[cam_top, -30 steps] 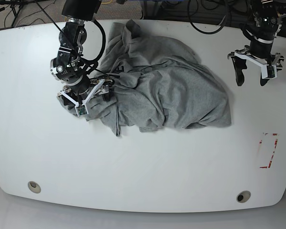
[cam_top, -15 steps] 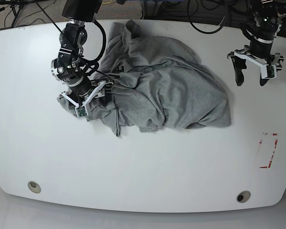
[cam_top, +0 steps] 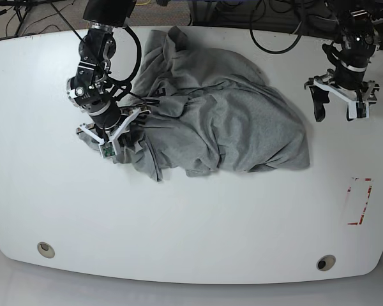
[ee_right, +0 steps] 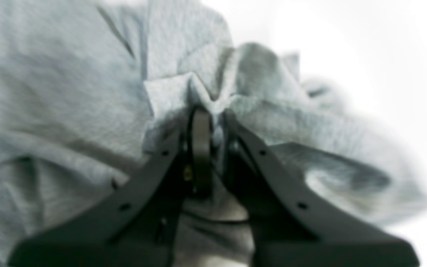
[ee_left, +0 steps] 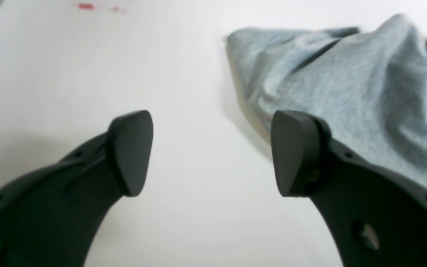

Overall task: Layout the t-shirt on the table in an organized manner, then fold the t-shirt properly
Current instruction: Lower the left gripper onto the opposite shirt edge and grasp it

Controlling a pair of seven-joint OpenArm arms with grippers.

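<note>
At table (cam_top: 191,223) nine o'clock, right gripper (cam_top: 120,135) clenched on crumpled t-shirt (cam_top: 242,121) edge; left gripper (cam_top: 336,109) at two o'clock, spread wide, empty.

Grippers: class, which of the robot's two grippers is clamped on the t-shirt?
The right gripper: jaws shut on a bunched fold of the t-shirt. The left gripper hangs open above the bare table.

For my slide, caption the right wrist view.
Right gripper pinching a bunched fold of the grey t-shirt.
</note>
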